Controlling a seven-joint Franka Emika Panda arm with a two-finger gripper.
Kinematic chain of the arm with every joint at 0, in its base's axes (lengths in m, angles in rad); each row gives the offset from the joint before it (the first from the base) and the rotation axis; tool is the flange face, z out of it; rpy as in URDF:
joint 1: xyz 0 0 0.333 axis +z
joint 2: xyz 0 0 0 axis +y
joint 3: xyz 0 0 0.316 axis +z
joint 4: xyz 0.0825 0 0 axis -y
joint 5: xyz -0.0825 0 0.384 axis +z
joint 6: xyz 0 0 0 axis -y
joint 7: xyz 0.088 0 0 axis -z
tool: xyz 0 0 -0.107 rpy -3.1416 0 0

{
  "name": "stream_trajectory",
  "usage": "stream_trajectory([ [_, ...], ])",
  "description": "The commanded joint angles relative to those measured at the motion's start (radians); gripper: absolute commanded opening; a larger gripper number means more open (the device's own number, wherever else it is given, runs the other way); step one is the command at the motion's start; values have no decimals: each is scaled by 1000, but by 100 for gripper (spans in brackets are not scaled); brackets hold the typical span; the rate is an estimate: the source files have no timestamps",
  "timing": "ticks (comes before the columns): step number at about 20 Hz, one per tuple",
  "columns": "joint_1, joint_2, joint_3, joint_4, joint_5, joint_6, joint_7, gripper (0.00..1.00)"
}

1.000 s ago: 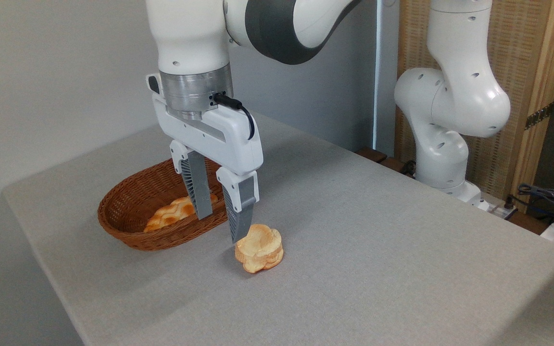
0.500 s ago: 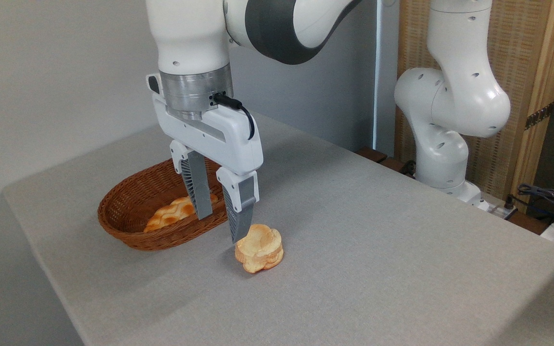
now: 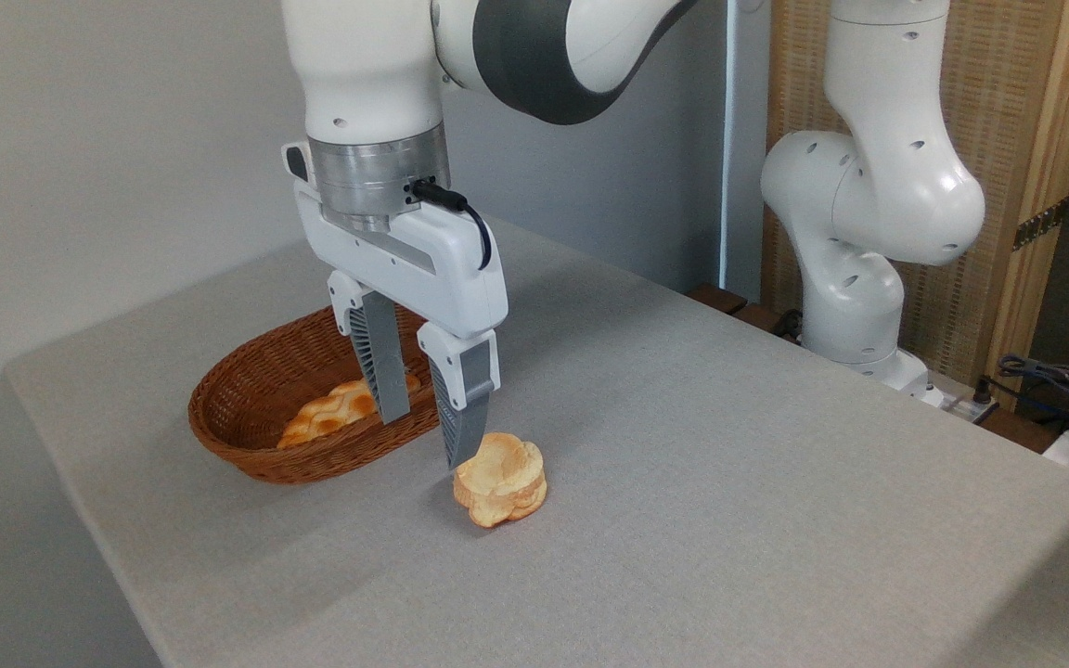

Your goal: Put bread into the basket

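The bread (image 3: 500, 480), a small lobed bun with a pale top and golden-orange sides, lies on the grey table just right of the basket. The basket (image 3: 247, 436) is an oval reddish-brown wicker one with low sides. My gripper (image 3: 423, 443) hangs open above the basket's right rim, fingers pointing down. The nearer fingertip (image 3: 457, 455) stands at the bun's upper left edge; whether it touches is unclear. Nothing is between the fingers.
A longer bumpy orange-brown loaf (image 3: 335, 413) lies inside the basket, partly behind the far finger. The arm's white base (image 3: 855, 306) stands at the table's far right. Cables and gear (image 3: 1068, 394) sit beyond the right edge. The table's near-left edge (image 3: 80, 520) drops off.
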Motion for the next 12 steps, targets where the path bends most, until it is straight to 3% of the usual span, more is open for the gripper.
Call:
stream_trajectory([
  [1,-10,-1,13,3,2,6,7,100],
  [12,-11,-6,11,-8,-1,1,9,100],
])
